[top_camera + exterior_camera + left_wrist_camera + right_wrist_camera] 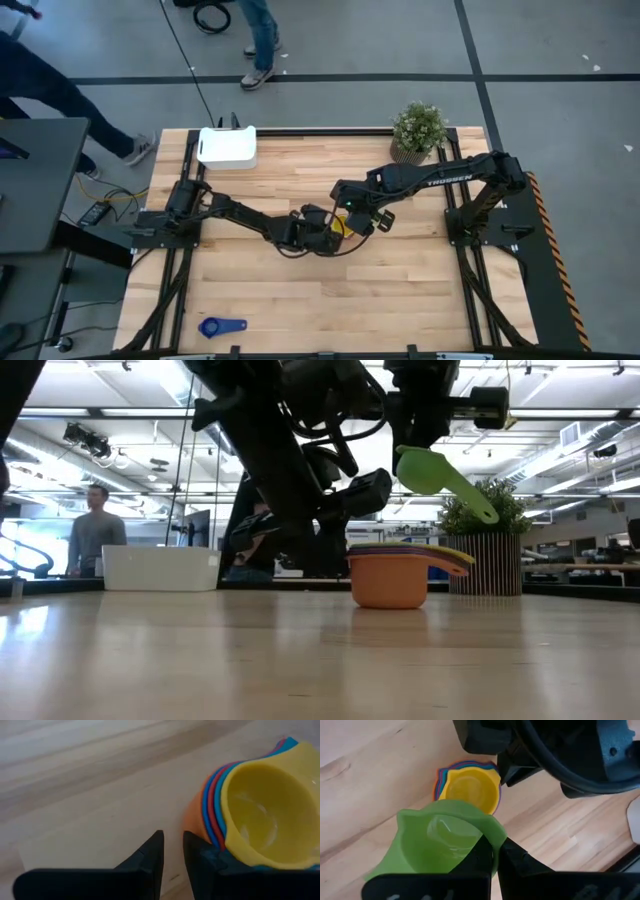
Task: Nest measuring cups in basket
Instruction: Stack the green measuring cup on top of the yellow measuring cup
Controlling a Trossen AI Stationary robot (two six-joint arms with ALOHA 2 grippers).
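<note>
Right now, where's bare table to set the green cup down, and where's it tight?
Bare wood between the white basket and the plant, and across the near side right of the blue cup. Tight at centre: left gripper beside the nested cups, right gripper holding the green cup above them.

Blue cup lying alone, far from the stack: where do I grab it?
Take the blue cup by its flat handle, coming straight down from above. It lies alone on the table, handle sticking out sideways toward the right arm's side; the round bowl is wider.
</note>
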